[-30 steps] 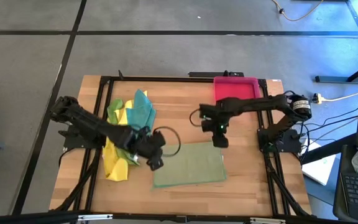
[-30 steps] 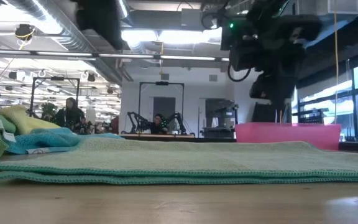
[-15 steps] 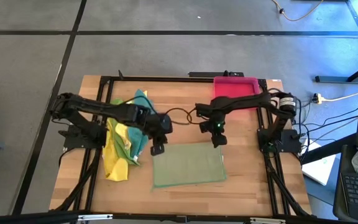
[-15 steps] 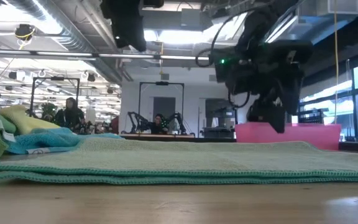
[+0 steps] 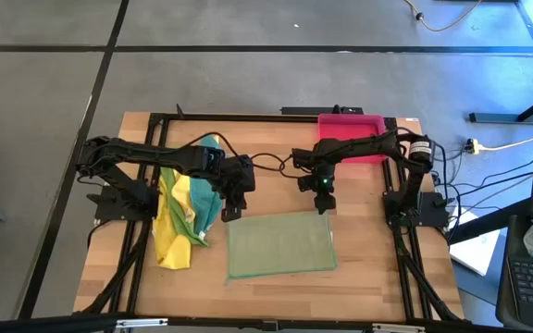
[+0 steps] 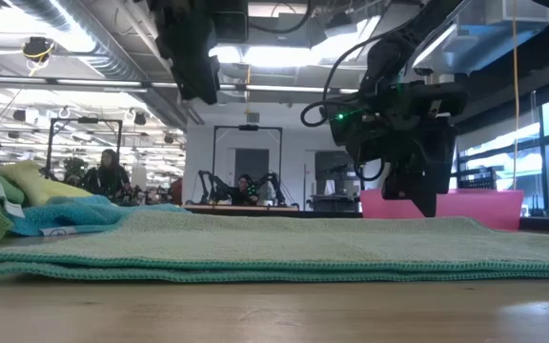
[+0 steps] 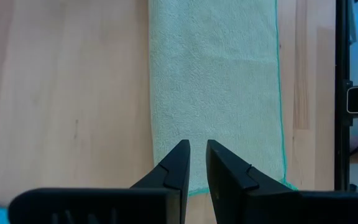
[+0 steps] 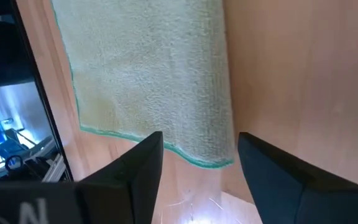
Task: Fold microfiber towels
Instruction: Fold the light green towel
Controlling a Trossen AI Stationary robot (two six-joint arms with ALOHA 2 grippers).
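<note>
The pale olive green towel [image 5: 280, 244] lies flat on the table, folded into a rectangle; it also shows in the low view [image 6: 274, 246]. My left gripper [image 5: 231, 211] hovers over its far left corner [image 7: 166, 124], fingers nearly together and empty. My right gripper [image 5: 323, 205] is open just above its far right corner [image 8: 210, 155], low over the cloth in the low view [image 6: 425, 202]. The yellow, bright green and teal towels [image 5: 188, 199] lie in a heap at the left.
The pink-red tray [image 5: 350, 129] stands at the far right of the table, behind my right arm. The towel heap [image 6: 27, 200] lies beside my left arm. Bare wood [image 5: 276, 171] shows beyond the olive towel and along the near edge.
My left gripper has gone from the olive towel's left edge toward the table's far edge and now hangs over the towel's far left corner. My right gripper has come down toward the towel's far right corner. The towel has stayed where it was.
</note>
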